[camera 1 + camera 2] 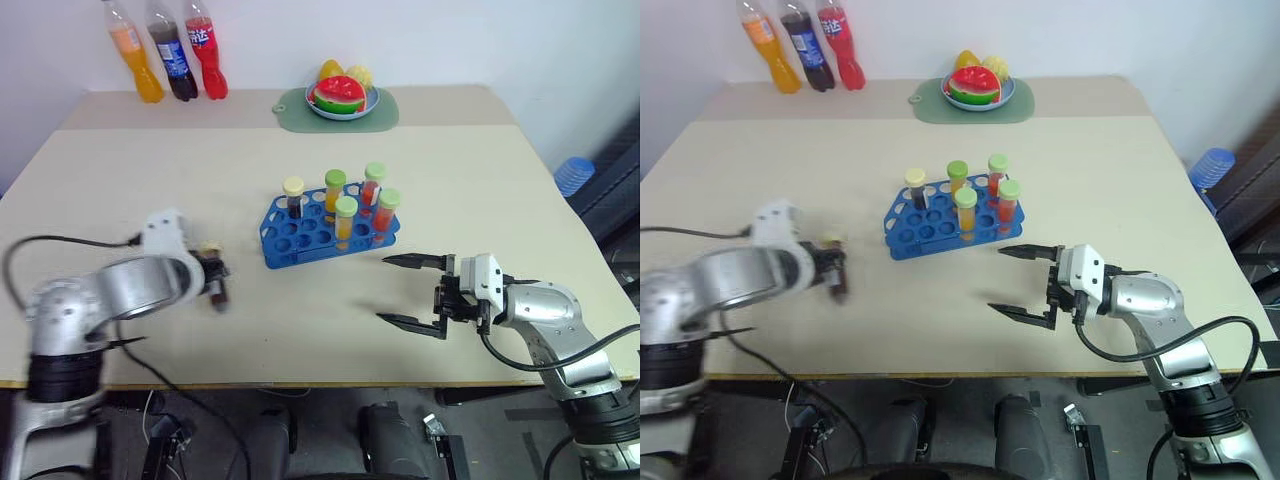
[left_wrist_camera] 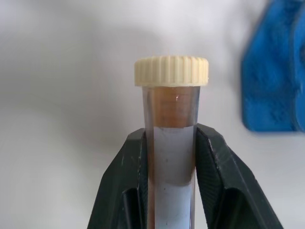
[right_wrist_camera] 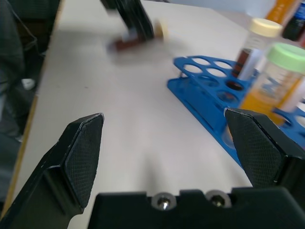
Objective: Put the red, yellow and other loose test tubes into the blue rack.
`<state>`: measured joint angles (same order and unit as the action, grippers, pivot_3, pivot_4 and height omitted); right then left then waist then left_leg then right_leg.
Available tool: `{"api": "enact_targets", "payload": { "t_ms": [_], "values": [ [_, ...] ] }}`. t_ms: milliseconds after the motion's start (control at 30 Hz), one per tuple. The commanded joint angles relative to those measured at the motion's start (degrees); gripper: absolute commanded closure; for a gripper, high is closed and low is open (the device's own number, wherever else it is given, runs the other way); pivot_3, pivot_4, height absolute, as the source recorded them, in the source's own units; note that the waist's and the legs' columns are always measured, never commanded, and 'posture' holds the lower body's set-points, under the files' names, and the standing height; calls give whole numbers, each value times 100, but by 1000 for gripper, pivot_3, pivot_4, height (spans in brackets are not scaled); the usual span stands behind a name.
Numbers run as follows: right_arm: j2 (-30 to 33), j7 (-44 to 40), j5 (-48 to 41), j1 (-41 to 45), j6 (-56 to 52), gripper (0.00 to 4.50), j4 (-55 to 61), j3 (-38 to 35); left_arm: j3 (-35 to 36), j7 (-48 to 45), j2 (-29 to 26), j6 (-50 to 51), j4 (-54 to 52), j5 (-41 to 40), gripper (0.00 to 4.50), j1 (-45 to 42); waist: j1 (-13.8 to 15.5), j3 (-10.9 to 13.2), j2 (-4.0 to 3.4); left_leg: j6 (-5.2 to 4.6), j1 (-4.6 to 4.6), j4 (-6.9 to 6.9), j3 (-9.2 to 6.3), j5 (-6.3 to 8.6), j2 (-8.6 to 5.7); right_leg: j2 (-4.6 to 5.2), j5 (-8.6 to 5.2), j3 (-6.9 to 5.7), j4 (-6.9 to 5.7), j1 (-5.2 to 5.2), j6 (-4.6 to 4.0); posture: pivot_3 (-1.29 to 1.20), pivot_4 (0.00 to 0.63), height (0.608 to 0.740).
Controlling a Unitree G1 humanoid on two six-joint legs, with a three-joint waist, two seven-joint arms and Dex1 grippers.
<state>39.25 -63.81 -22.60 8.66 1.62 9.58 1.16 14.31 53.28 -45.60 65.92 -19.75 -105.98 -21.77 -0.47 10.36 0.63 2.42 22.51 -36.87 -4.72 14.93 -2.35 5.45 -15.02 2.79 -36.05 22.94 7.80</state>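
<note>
The table (image 1: 300, 330) carries everything, and the rack (image 1: 290, 240) stands near its middle; I give all places from this rack. Five capped tubes stand upright in its holes already: four with green caps (image 1: 346, 207) and one with a cream cap (image 1: 293, 186). Most of the holes on the rack's left side are empty.

The right gripper (image 1: 410, 292) hangs near the rack's right front corner, apart from it, with its two fingers spread wide and nothing between them.

The left gripper (image 1: 213, 278) is well to the left of the rack. Its fingers (image 2: 131, 167) are closed on a loose tube (image 2: 170, 157) with a cream cap and brown liquid inside. They press the tube's wall on both sides a little below the cap, so the cap stays free above them.

I judge that this tube is light and stiff, but its round smooth wall can slip or turn between hard fingers. It looks like thin plastic or glass, so a strong squeeze is not wise. The hold just under the cap seems good, because the long lower part stays free to enter a hole. The tube must be brought upright over an empty hole first.
</note>
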Motion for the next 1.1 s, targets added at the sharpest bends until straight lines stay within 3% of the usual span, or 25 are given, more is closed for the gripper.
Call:
{"api": "enact_targets", "payload": {
  "t_ms": [33, 133, 200, 300, 467, 600, 733, 1100],
  "values": [
    [-41, 61, -28, 15, 115, 0, -23, -168, 551, -3479, 114, -604, -1320, 1203, 3694, 115, 60, -4, -13, 0, -2, -1, 2, 0, -5, 4, -7, -2, 4, -7, -13, 0, 150, 740],
    [-76, 88, -11, 66, 105, 0, -106, -142, -80, -5003, -231, -1327, -1834, 3090, 3694, 554, 65, -4, -11, 0, -6, 1, 11, 0, -4, 9, -10, -1, 28, -21, -18, 0, 150, 740],
    [-78, 87, -28, 110, 79, 0, -131, -129, -680, -5959, -175, -2292, -2007, 4422, 3694, 748, 68, -3, -12, -1, -8, 6, 12, 1, -2, 8, -10, 0, 29, -19, -19, 0, 150, 740],
    [-47, 95, -46, 164, 13, 0, -154, -142, -1326, -6764, 658, -4063, -1685, 6052, 3694, 739, 87, 1, -7, -11, -3, 7, 14, 6, 3, 6, -9, 0, 50, -23, -23, 0, 150, 740],
    [95, 131, -60, 143, -108, 0, -30, -261, -2241, -7238, 1813, -5947, -280, 8046, 3694, 430, 125, 2, -6, -17, -1, 0, 7, 10, 3, 8, -5, -6, 79, -41, -25, 0, 150, 740],
    [235, 166, -105, 23, -246, 0, 123, -422, -2495, -7310, 2596, -7030, 762, 8912, 3694, 336, 122, 3, -3, -29, 3, -1, 6, 16, 0, 12, 6, -7, 82, -39, -4, 0, 150, 740],
    [324, 205, -123, -92, -326, 0, 258, -546, -2503, -7501, 3114, -7807, 1684, 9238, 3694, 348, 113, 2, -6, -46, 1, -2, 5, 26, 3, 10, 13, -9, 77, -35, 9, 0, 150, 740],
    [338, 289, -98, -241, -469, 0, 440, -767, -2509, -7758, 3786, -8933, 3464, 9854, 3694, 349, 118, -1, -8, -52, -3, -13, 5, 29, 0, 10, 18, -10, 71, -43, 19, 0, 150, 740]
  ]
}}
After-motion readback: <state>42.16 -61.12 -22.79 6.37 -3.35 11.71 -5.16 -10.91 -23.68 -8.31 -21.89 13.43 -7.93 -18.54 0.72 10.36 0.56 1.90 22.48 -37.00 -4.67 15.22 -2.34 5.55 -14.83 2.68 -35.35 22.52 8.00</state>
